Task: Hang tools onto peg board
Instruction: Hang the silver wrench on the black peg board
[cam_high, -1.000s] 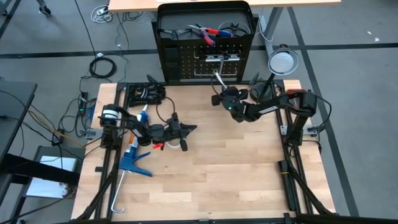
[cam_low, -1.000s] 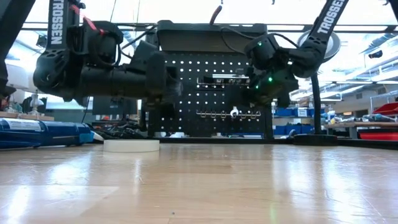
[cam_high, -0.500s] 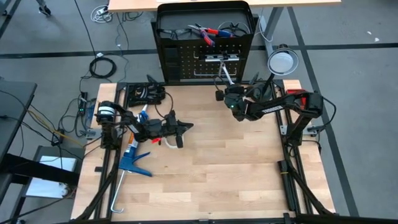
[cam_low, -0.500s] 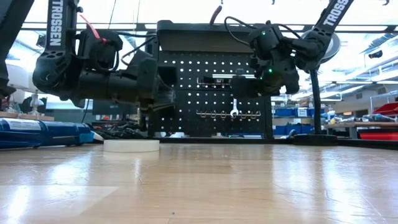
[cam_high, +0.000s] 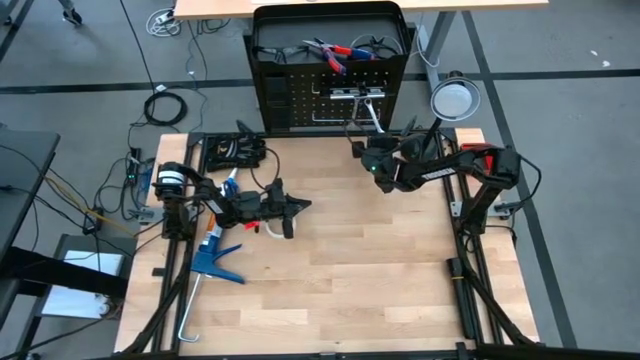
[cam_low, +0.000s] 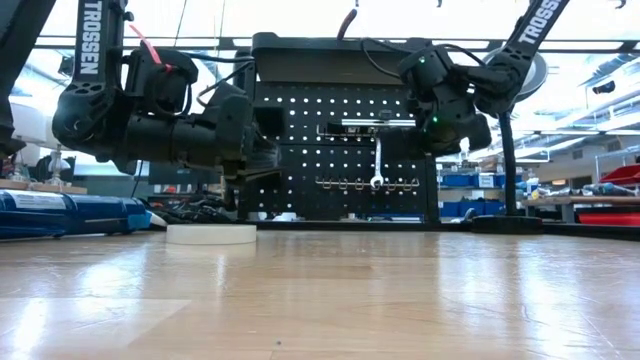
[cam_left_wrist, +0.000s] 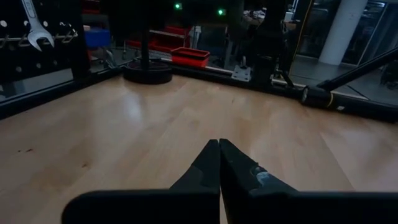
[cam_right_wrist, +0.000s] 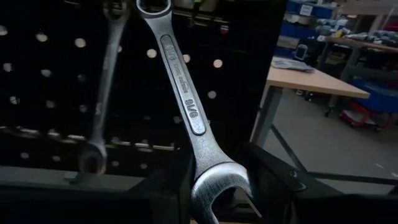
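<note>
**Wrench at the hooks, right arm holding its lower end**

The right end effector is up against the peg board at the far edge of the bench, its fingers clamped on the open-jawed end of a silver wrench. The wrench stands nearly upright against the board, its ring end up at the row of small hooks; whether the ring is already over a hook cannot be told. A second wrench hangs just beside it on the board.

As a handling matter, the wrench looks like solid steel: stiff, fairly heavy for its size, and smooth enough to twist in a two-finger pinch. Held low on the shank, the ring end is free to find its hook, but any swing at the top is magnified, so a firm hold near the head seems right.

Room is tight at the board. The neighbouring wrench and the hooks crowd the ring end, and a lamp stands close to the right arm's elbow. The middle of the bench lies open behind for backing away.

The left end effector waits with its fingers pressed together, above the left part of the bench, near a white tape roll and a blue caulking gun.
</note>
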